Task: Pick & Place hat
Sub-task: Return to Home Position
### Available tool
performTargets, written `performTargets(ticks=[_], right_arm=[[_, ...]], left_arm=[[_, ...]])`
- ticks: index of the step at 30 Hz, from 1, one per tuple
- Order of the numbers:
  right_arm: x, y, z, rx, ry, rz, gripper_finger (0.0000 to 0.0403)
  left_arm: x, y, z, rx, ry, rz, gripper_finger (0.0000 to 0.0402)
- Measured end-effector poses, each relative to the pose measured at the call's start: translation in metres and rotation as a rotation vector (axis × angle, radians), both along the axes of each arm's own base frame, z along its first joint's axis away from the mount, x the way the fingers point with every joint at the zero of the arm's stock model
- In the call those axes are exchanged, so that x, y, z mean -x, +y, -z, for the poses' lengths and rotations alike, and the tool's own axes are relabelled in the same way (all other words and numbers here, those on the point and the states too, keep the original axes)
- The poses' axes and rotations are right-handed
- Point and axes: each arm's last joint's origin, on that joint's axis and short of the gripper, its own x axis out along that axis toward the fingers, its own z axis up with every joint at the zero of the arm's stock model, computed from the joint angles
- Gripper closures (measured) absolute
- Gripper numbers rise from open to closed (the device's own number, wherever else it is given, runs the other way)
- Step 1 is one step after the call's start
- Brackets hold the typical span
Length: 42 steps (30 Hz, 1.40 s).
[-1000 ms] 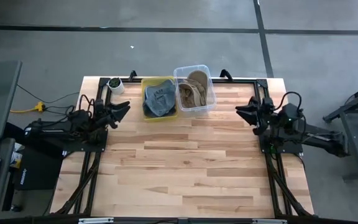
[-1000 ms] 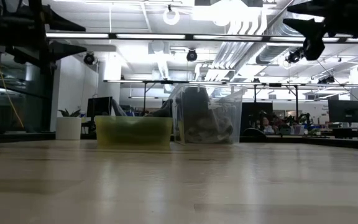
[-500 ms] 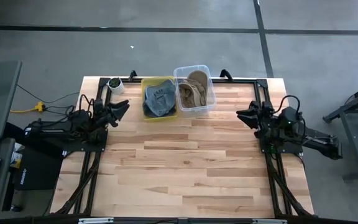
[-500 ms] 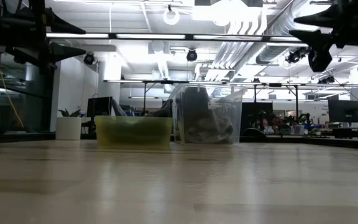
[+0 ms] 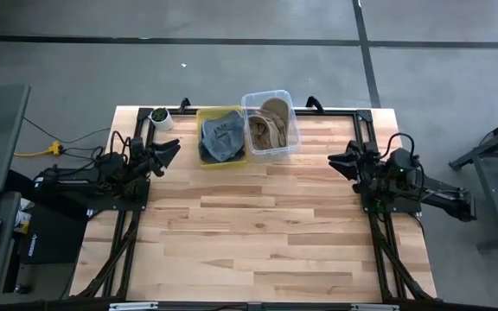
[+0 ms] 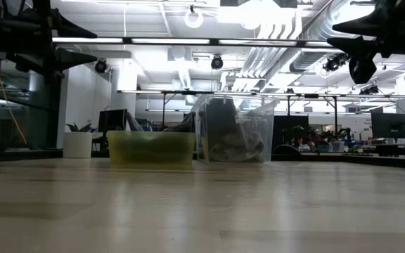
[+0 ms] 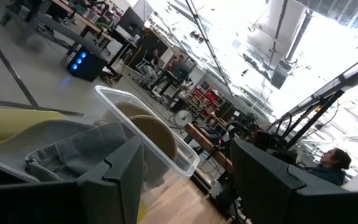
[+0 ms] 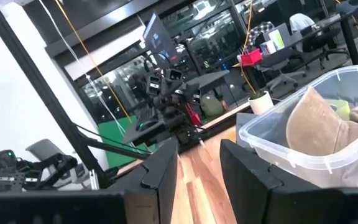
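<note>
A grey-blue hat (image 5: 222, 138) lies in a yellow bin (image 5: 202, 116) at the table's far edge. Tan hats (image 5: 269, 125) fill the clear bin (image 5: 294, 130) right beside it. My left gripper (image 5: 169, 152) hovers open near the table's left side, left of the yellow bin, pointing toward it. Its wrist view shows the grey hat (image 7: 73, 154) and a tan hat (image 7: 158, 134) beyond the fingers. My right gripper (image 5: 334, 158) hovers open near the right side, right of the clear bin. Its wrist view shows a tan hat (image 8: 328, 127) in the clear bin.
A small white pot with a plant (image 5: 160, 117) stands at the far left corner, left of the yellow bin. The bare wooden tabletop (image 5: 258, 225) spreads between the arms and toward the near edge. Black frame rails (image 5: 379, 242) run along both sides.
My right arm has sunk a little and shifted slightly toward the table's near edge, its gripper still pointing left toward the clear bin. Most of the move came in the first half second. The bins, the hats and my left arm have kept still.
</note>
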Motion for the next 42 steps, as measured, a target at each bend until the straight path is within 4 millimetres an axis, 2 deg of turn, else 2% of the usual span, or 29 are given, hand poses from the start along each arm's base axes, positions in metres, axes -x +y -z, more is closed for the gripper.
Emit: performTargets(ticks=[5, 12, 17, 20, 26, 34, 42], right_arm=[[0.0, 0.0, 0.001, 0.023, 0.015, 0.003, 0.0286], [-0.001, 0.002, 0.004, -0.038, 0.043, -0.068, 0.0286], [-0.001, 0.002, 0.005, -0.012, 0.052, -0.079, 0.0286], [-0.001, 0.0, 0.006, 0.022, 0.068, 0.0, 0.0286], [-0.001, -0.004, 0.011, 0.253, 0.172, 0.148, 0.0286], [0.002, -0.011, 0.011, 0.146, 0.171, 0.393, 0.0286], [0.003, -0.012, 0.006, 0.296, 0.177, 0.483, 0.0286]], left_arm=[[0.0, 0.0, 0.0, 0.005, -0.001, -0.009, 0.02], [0.0, 0.0, 0.0, 0.002, -0.001, 0.003, 0.02], [-0.001, 0.0, 0.005, -0.001, 0.056, -0.007, 0.02], [-0.001, 0.001, 0.011, -0.014, 0.134, -0.039, 0.02], [-0.001, 0.002, 0.017, -0.144, 0.283, -0.087, 0.02], [-0.001, 0.002, 0.011, -0.285, 0.322, -0.118, 0.02], [-0.005, 0.003, 0.029, -0.245, 0.37, -0.155, 0.02]])
